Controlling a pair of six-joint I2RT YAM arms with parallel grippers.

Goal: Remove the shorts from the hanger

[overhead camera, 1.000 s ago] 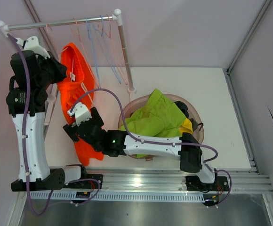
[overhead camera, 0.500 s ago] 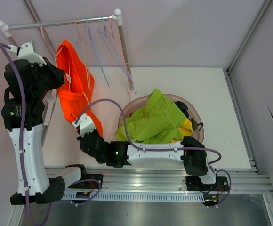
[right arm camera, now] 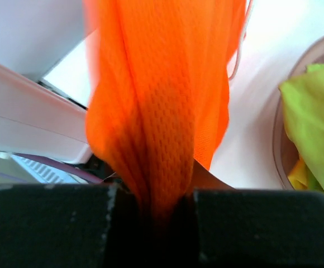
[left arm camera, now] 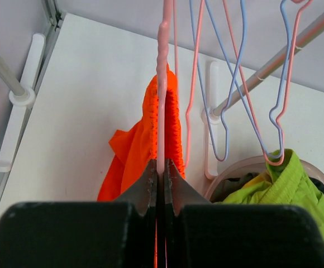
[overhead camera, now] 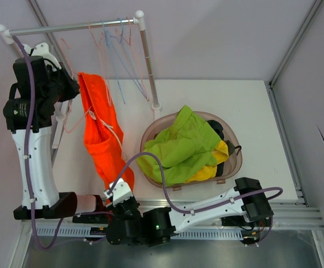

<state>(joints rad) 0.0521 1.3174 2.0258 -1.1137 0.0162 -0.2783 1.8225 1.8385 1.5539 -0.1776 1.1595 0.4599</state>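
While the left pincer [left arm camera: 161, 170] pinches the pink hanger [left arm camera: 162, 84] and the right pincer [right arm camera: 159, 200] clamps the orange shorts [overhead camera: 99, 131], stretched taut near the left edge of the worktop [overhead camera: 218, 100], the waistband could snag, tearing mesh or yanking the hanger loose.

Orange shorts [right arm camera: 156, 111]: top cut off at frame edge, nearest folds blurred. Dark garment [overhead camera: 219, 129]: mostly buried under lime green shorts [overhead camera: 179, 142], colour unclear.
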